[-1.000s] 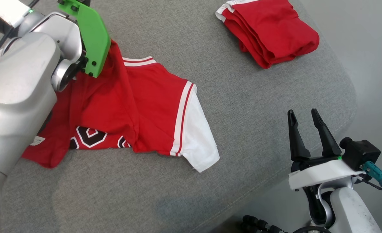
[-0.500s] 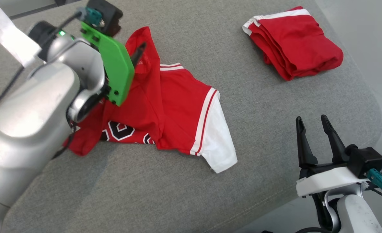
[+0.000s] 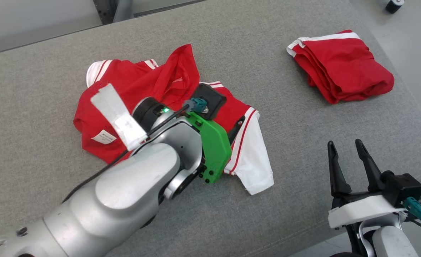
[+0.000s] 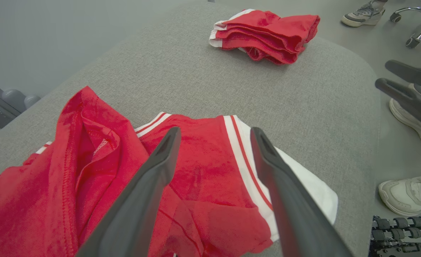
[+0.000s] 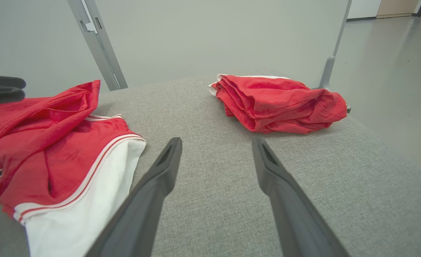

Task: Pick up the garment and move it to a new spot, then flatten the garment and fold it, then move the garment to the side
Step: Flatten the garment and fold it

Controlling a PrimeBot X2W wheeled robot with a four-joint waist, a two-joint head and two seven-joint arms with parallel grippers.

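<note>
The left gripper (image 3: pixel 236 128) hangs over the crumpled red garment (image 3: pixel 135 85). Its jaws are mostly hidden behind a green bracket (image 3: pixel 214 150), and one dark finger seems to lie just above the white sleeve (image 3: pixel 253 160). The right gripper (image 3: pixel 344 144) stands with fingers spread over the grey cushion (image 3: pixel 285 117). Well ahead of its jaws lies a folded red pile (image 3: pixel 342 67).

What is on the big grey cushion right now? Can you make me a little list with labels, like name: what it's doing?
surface: grey padded cushion
jersey: red with white sleeves, lying rumpled, not flat
folded garment: red pile at the far right of the cushion, apart from the jersey
left gripper: open, holding nothing, over the jersey
right gripper: open, empty, at the cushion's near right edge, away from both garments
</note>
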